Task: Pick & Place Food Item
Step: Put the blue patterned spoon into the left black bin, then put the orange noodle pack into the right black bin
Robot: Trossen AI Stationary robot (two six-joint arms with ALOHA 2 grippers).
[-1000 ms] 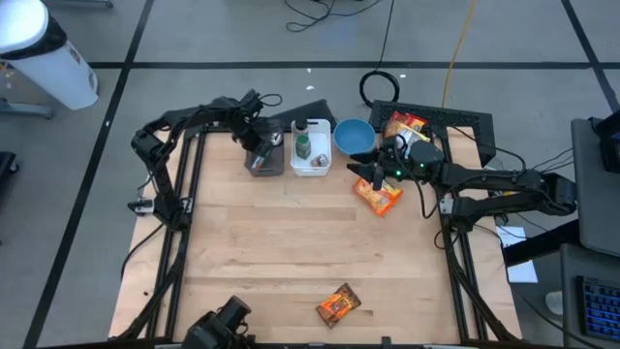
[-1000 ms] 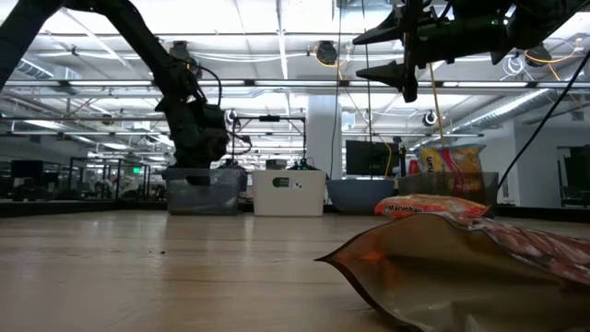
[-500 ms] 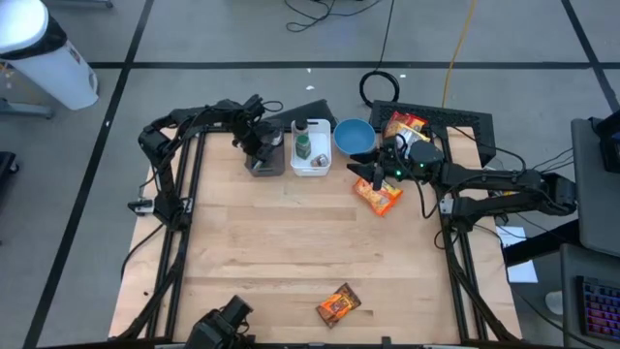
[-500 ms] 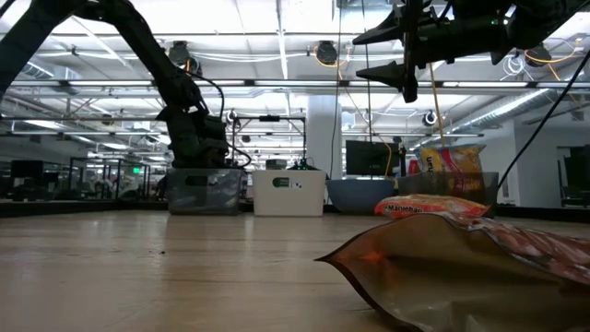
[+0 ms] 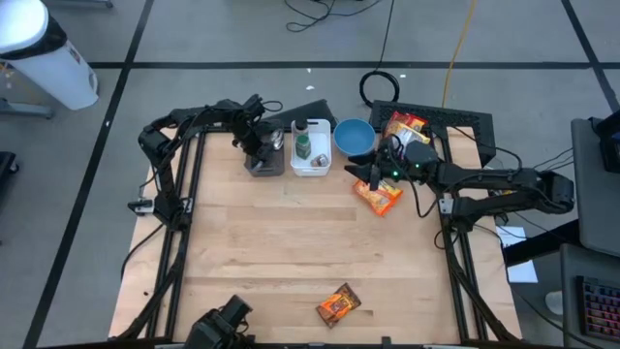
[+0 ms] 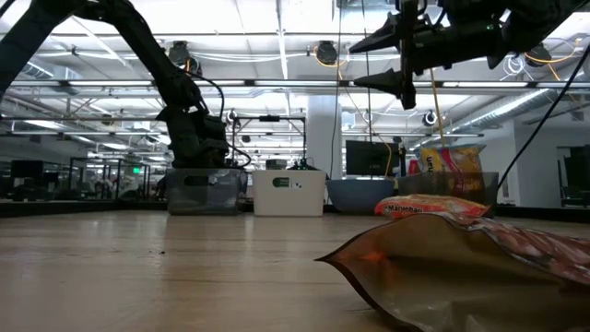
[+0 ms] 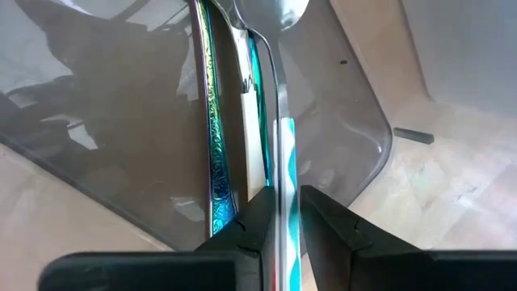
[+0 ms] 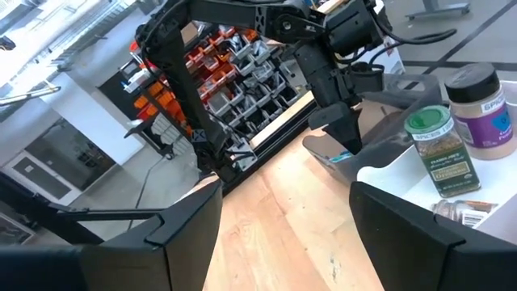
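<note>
Beside the blue round bowl (image 5: 354, 137), the flat orange snack packet (image 5: 377, 196) lies unlifted on the wooden bench (image 5: 291, 242). Right claw (image 5: 362, 172) hovers above it, spread and empty; pick pending. Left claw (image 7: 281, 212), over the clear plastic bin (image 5: 263, 157) left of the bowl, is releasing a teal-striped utensil handle (image 7: 286, 194), seen only from its wrist.

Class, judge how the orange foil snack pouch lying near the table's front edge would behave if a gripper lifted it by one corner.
The orange foil snack pouch lies flat and looks crinkled, so it would probably sag and bend. Its glossy film may slip between fingers. It seems light, unlikely to roll.
</note>
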